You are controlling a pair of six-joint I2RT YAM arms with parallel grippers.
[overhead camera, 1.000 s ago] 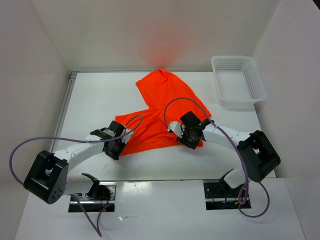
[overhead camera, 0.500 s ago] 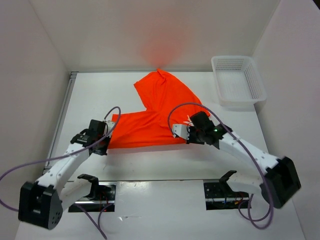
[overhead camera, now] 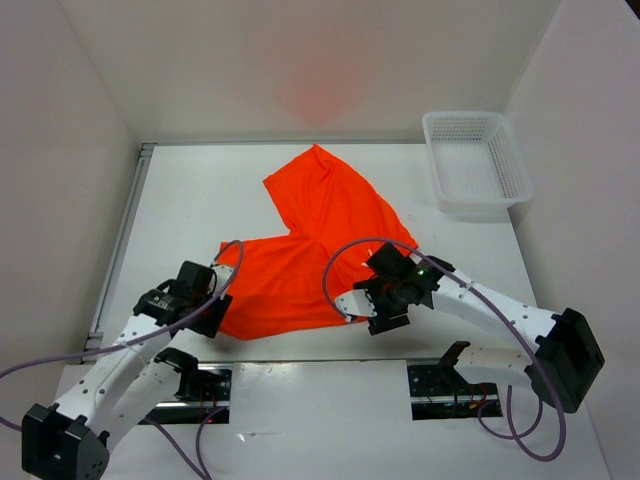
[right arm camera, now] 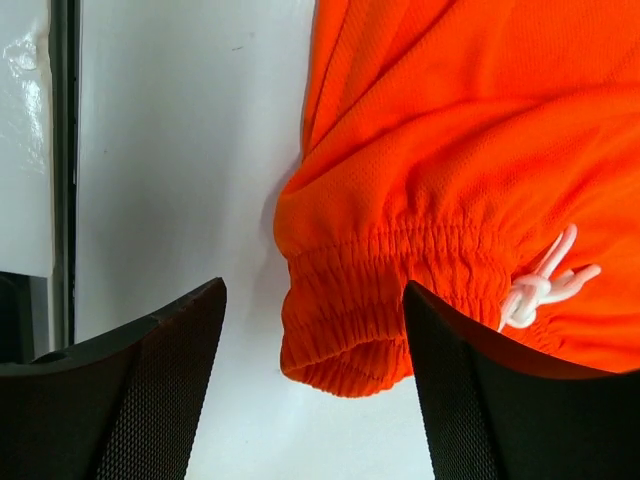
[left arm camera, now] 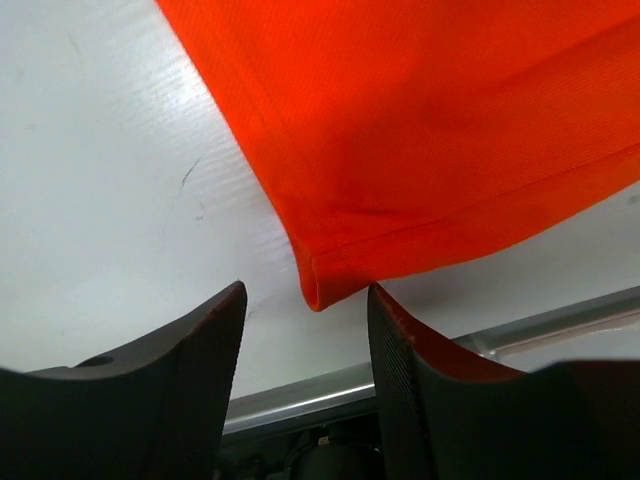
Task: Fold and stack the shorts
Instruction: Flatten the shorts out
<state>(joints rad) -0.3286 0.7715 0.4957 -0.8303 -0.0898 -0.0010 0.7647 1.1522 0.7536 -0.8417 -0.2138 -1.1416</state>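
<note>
Two pincers: the left pincer (left arm camera: 305, 300) and the right pincer (right arm camera: 313, 295) both stand with fingers apart, clamped on nothing.
Left pincer: low over the near left of the desk (overhead camera: 190, 200); a stitched hem corner of the shorts (overhead camera: 320, 230) lies in the gap between its dark fingers (left arm camera: 190, 370), and the cloth is not pinched.
Right pincer: low at the near right edge of the cloth; the gathered elastic waistband end sits between its fingers, loose on the desk.
Drawstring (right arm camera: 545, 285): white, knotted, lying on the orange fabric just beside the waistband, close to the right finger in the wrist view.
Shorts: bright orange, spread flat on the middle of the desk, one part running toward the back wall and another lying wide along the near side between the two arms.
Rail (left arm camera: 520, 335): metal strip along the near desk edge, just beside the hem.
Basket (overhead camera: 478, 160): white plastic, at the far right corner, well apart from the shorts.
</note>
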